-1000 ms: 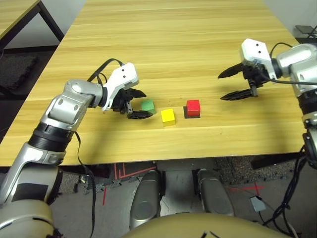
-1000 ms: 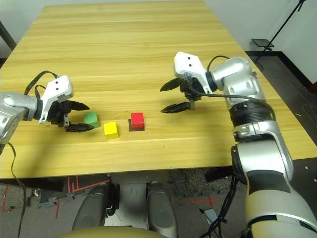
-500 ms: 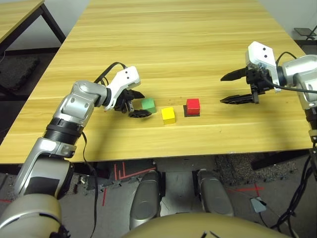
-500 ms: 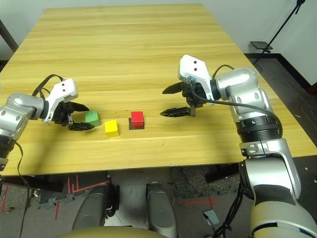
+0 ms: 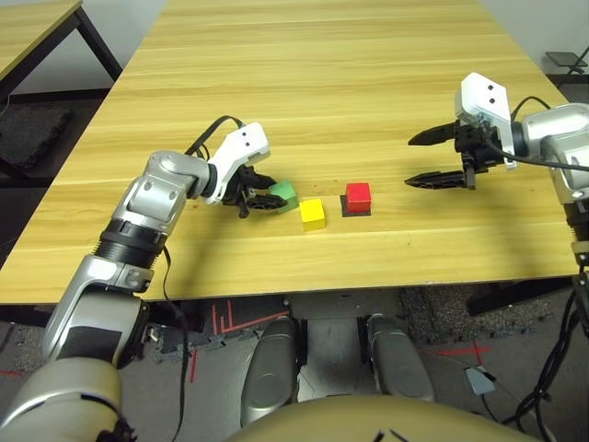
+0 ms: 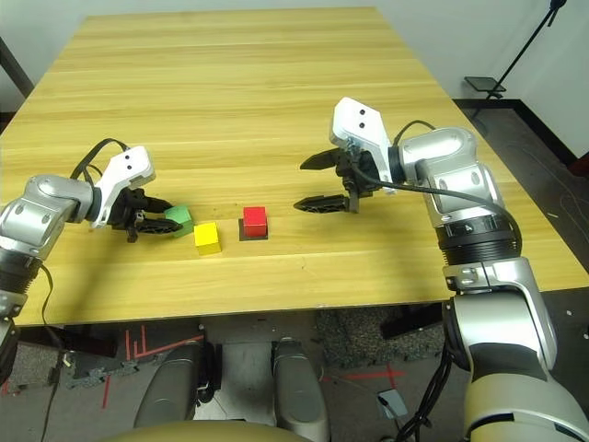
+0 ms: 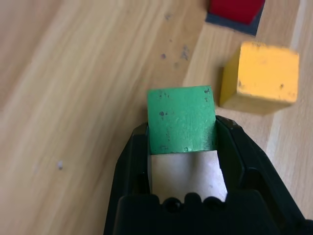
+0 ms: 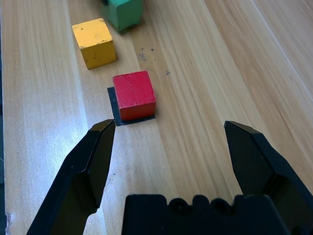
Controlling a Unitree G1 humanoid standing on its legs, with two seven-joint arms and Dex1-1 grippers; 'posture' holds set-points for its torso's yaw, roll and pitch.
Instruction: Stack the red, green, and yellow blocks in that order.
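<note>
The green block (image 7: 181, 119) is clamped between the two black fingers of my left gripper (image 5: 265, 195), which is shut on it just left of the yellow block (image 5: 313, 215). It looks slightly tilted in the grip, low over the table. The red block (image 5: 358, 197) sits on a flat black square patch (image 8: 113, 105), right of the yellow one. My right gripper (image 5: 434, 157) hovers open to the right of the red block, with nothing between its fingers.
The blocks lie in a row near the front edge of the wooden table (image 5: 331, 83). A second table corner (image 5: 28, 23) and a dark floor lie to the left; a stand base (image 6: 485, 82) is at the far right.
My left gripper has moved right onto the green block and shut on it, tipping it a little. The right gripper has stayed open and almost still.
</note>
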